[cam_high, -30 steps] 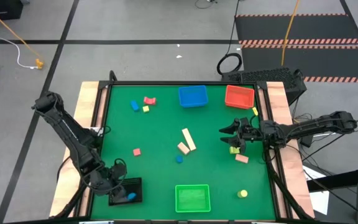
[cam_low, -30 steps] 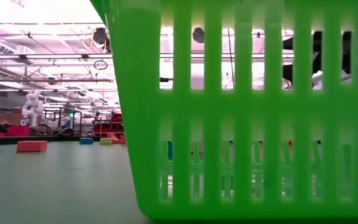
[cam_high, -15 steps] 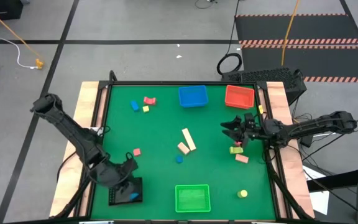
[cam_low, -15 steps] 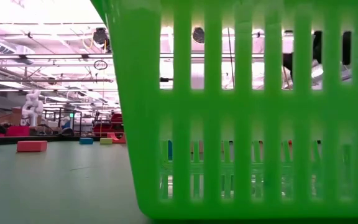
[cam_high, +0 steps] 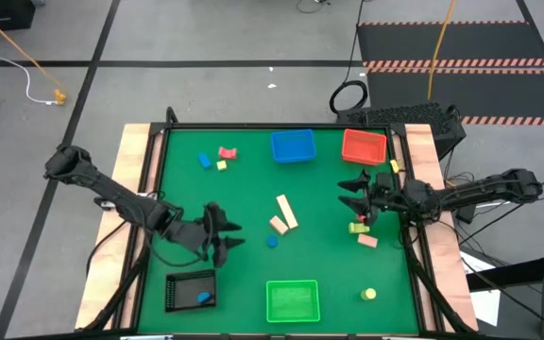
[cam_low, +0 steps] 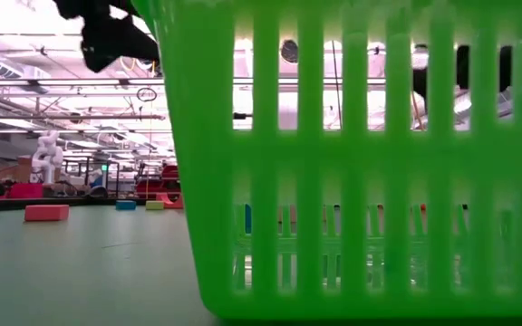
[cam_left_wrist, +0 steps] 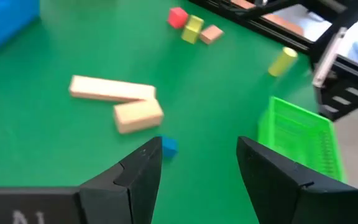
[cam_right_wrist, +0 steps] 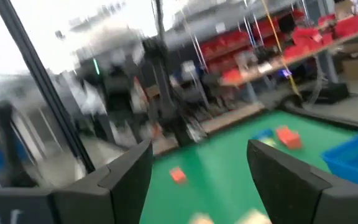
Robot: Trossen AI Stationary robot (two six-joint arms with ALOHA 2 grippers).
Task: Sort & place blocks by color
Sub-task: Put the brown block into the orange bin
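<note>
Near the desk's middle, the left gripper [cam_high: 223,236] hovers, fingers spread, facing a blue block [cam_left_wrist: 168,147]. Closing off-centre could flick that block away. The right gripper [cam_high: 359,196], fingers spread too, waits right.

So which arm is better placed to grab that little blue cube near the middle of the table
Left. Its open tool hovers just beside the small blue cube, which the left wrist view shows right ahead of its fingers. The right tool, also open, sits farther off near the table's right side.

Apart from a white "N" on the left gripper, no readable text, label, brand, number or sign shows on the table, trays, blocks, arms or room.
</note>
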